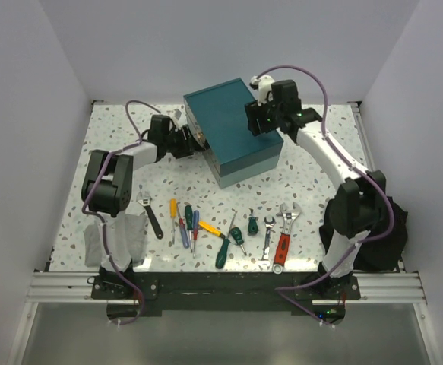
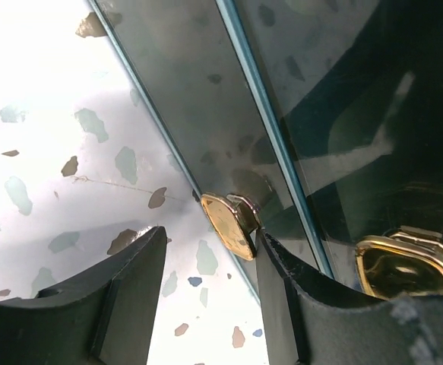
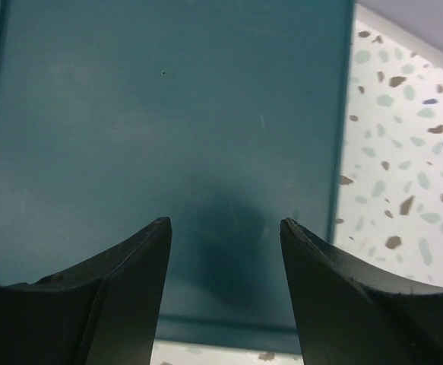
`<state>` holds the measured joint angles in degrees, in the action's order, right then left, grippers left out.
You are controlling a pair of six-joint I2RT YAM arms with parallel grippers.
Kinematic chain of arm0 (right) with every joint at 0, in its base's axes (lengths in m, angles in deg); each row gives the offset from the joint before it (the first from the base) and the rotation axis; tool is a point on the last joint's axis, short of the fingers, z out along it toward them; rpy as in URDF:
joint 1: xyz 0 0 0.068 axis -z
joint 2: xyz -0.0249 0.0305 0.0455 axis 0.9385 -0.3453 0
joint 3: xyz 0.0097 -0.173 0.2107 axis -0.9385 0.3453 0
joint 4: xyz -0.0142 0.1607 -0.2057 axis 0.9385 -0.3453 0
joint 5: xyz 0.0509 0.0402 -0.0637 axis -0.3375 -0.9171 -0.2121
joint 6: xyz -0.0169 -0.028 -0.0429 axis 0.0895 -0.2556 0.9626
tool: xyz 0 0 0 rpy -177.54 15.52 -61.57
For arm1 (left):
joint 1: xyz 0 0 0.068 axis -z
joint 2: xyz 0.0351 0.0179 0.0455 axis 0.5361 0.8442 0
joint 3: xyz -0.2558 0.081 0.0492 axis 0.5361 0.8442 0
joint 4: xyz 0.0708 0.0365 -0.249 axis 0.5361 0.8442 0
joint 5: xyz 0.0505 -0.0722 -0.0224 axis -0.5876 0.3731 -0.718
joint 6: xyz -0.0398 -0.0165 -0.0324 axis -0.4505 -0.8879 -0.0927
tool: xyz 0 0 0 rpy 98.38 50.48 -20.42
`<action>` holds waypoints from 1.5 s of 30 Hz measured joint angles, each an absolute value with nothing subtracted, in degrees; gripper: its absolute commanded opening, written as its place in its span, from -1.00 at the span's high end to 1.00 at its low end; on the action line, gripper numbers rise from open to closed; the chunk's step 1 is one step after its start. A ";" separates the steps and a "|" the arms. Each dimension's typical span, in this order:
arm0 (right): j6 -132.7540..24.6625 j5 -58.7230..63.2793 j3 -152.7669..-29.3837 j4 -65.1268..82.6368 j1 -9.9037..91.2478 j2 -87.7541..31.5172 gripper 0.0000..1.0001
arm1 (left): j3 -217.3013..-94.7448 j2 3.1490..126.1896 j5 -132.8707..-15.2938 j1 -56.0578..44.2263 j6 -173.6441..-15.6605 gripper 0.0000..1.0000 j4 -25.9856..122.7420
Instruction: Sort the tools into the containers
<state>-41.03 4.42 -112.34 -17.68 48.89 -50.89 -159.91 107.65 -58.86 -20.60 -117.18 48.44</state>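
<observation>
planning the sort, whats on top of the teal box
Nothing shows on the teal box; only the open right gripper hangs over its bare top. Its inside is hidden from above.

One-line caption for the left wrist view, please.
Left gripper open, its fingers either side of a brass knob on a clear drawer, speckled table beyond.

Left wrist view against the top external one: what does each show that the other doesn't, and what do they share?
Only left wrist: the left jaws open around a brass knob on a clear drawer front, with a second knob beside it. Only top external: the row of tools, the grey cloth, and the right jaws above the top of the teal box. Both: the speckled table.
</observation>
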 measured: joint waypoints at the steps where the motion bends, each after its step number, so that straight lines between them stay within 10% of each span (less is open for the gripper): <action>1: -41.54 4.42 -113.20 -17.50 48.59 -53.14 -0.23 | -159.86 107.39 -59.58 -20.47 -116.68 -0.08 48.68; 23: -44.66 8.31 -115.54 -12.10 48.06 -59.76 -0.19 | -145.68 93.64 -62.71 -31.97 -109.36 -0.09 56.11; 32: -44.86 8.49 -115.05 -11.53 48.06 -59.50 -0.21 | -142.16 85.64 -68.28 -34.66 -103.74 -0.53 62.93; 45: -45.34 8.95 -111.54 -13.11 48.11 -55.85 -0.22 | -144.41 76.77 -79.88 -34.72 -88.46 -0.29 80.98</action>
